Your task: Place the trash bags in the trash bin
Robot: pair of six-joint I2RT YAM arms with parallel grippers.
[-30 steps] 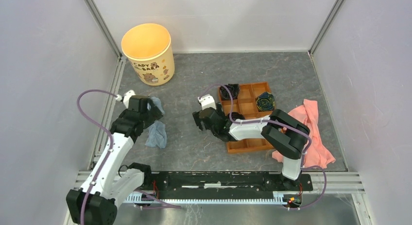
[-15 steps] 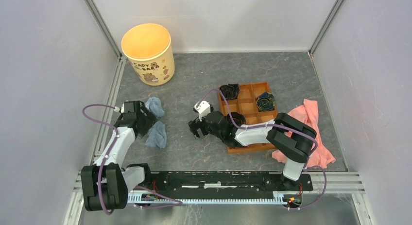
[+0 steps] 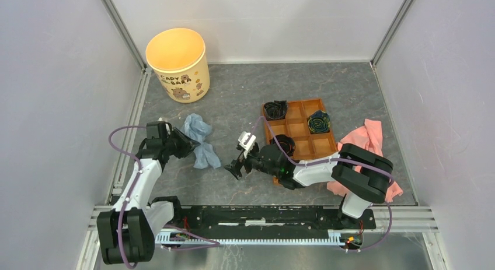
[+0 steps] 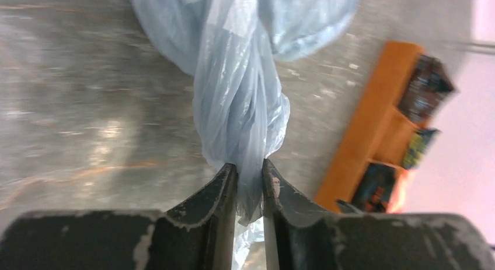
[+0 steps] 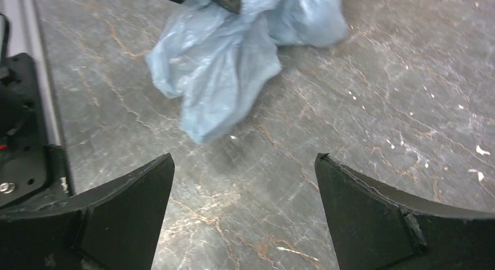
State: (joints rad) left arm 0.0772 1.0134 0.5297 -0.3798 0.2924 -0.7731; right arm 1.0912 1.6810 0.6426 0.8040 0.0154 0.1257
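Note:
The trash bag (image 3: 201,143), a crumpled pale blue-grey plastic bag, lies on the dark marbled table left of centre. My left gripper (image 3: 182,146) is at its left side, and the left wrist view shows the gripper (image 4: 249,169) shut on a twisted fold of the bag (image 4: 239,83). My right gripper (image 3: 236,167) hovers open just right of the bag, low over the bare table. In the right wrist view the bag (image 5: 216,60) lies ahead of the gripper (image 5: 244,160), with nothing between its fingers. The trash bin (image 3: 178,63), a cream-yellow bucket, stands upright at the back left.
An orange compartment tray (image 3: 299,143) with dark rolled items sits right of centre, also in the left wrist view (image 4: 373,136). A pink cloth (image 3: 373,144) lies beside it at the right. Grey walls enclose the table on three sides; the arm rail (image 3: 262,214) runs along the near edge.
My left gripper has closed from open onto the bag, and the bag has shifted a little to the right. My right gripper has moved nearer to the bag and higher, staying open.

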